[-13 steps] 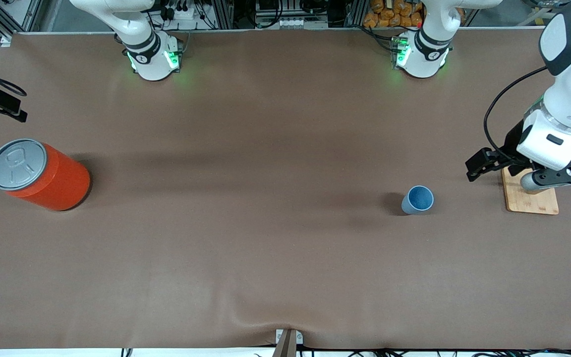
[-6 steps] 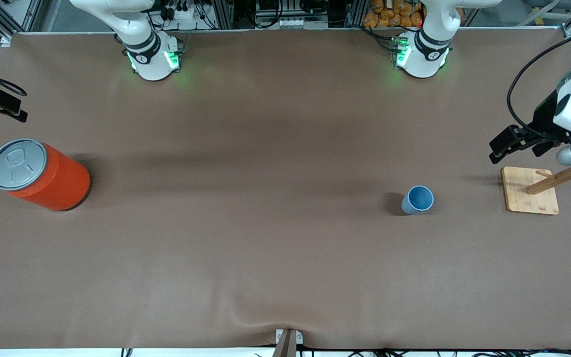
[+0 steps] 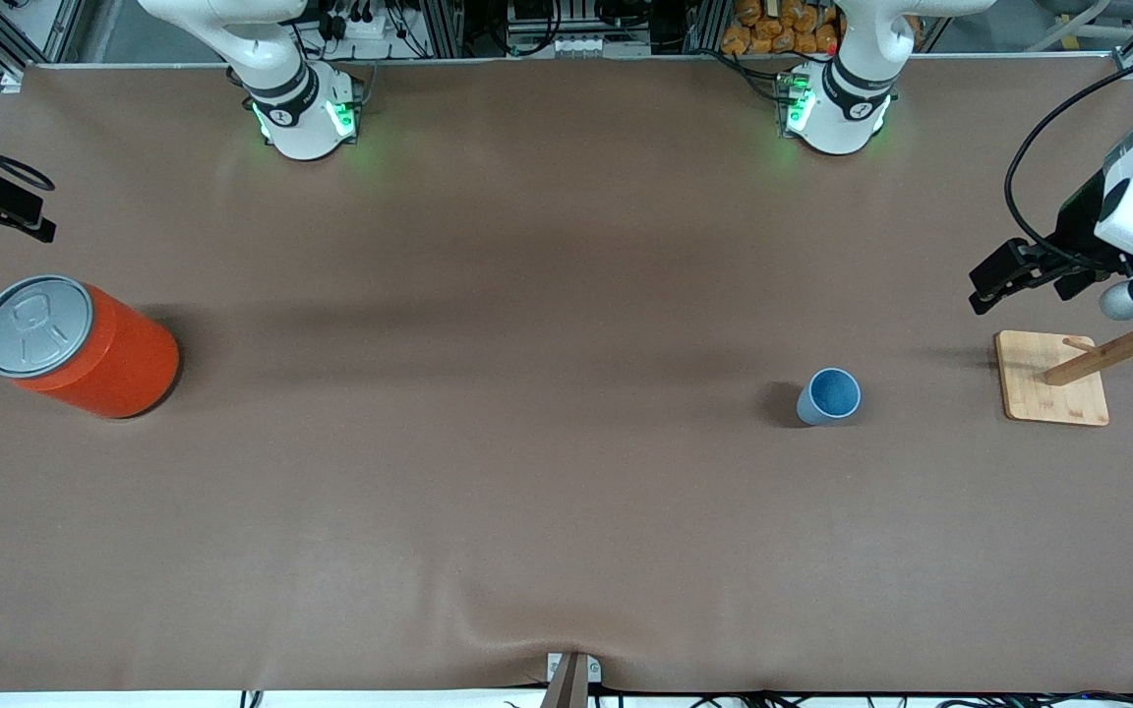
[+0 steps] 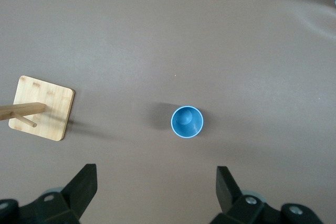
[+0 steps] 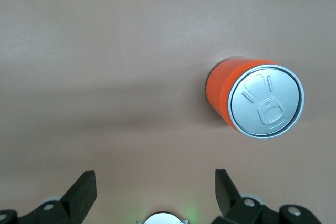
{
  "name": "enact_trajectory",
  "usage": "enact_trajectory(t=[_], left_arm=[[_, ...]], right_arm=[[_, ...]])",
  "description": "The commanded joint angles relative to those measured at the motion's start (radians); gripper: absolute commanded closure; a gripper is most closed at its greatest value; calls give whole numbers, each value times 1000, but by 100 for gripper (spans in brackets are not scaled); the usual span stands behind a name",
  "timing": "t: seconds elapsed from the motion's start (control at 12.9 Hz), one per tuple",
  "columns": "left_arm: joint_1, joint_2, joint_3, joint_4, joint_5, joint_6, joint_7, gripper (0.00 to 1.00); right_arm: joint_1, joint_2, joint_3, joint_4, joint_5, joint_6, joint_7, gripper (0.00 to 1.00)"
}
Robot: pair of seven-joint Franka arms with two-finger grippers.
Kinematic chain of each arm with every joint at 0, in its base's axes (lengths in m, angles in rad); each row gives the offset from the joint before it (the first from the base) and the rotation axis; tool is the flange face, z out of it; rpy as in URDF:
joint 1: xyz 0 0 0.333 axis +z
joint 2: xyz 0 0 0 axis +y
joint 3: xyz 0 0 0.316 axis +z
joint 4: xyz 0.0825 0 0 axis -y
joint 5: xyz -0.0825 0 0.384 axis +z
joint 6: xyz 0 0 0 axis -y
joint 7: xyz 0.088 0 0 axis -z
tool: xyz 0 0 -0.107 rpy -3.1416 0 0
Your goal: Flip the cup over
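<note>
The small light-blue cup [image 3: 830,395] stands upright on the brown table with its darker blue mouth facing up. It also shows in the left wrist view [image 4: 187,121]. My left gripper [image 4: 156,182] is open and empty, high over the table's left-arm end, beside the wooden stand and well apart from the cup. My right gripper [image 5: 155,187] is open and empty, high over the table between the right arm's base and the red can; this arm waits.
A wooden peg stand on a square board [image 3: 1053,391] sits at the left arm's end, also in the left wrist view [image 4: 44,107]. A large red-orange can with a grey lid [image 3: 85,349] stands at the right arm's end, also in the right wrist view [image 5: 252,98].
My left arm has lifted and drawn away from the wooden stand toward the table's left-arm end. The cup and the can have not moved.
</note>
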Motion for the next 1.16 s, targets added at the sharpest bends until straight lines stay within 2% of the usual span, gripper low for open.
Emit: enact_trajectory(t=[0.0, 0.39, 0.62, 0.85, 1.08], left_arm=[[3, -1, -4, 3, 23, -6, 7, 0], [3, 13, -4, 6, 9, 13, 4, 0], [-15, 37, -7, 6, 8, 121, -5, 0], [-14, 54, -10, 3, 9, 135, -8, 0], [-10, 24, -13, 2, 6, 129, -6, 0]], right_arm=[[4, 8, 2, 20, -12, -13, 4, 0], [4, 8, 2, 21, -12, -13, 4, 0], [4, 8, 2, 20, -12, -13, 4, 0], [4, 8, 2, 20, -12, -13, 4, 0], [5, 10, 2, 20, -12, -13, 4, 0]])
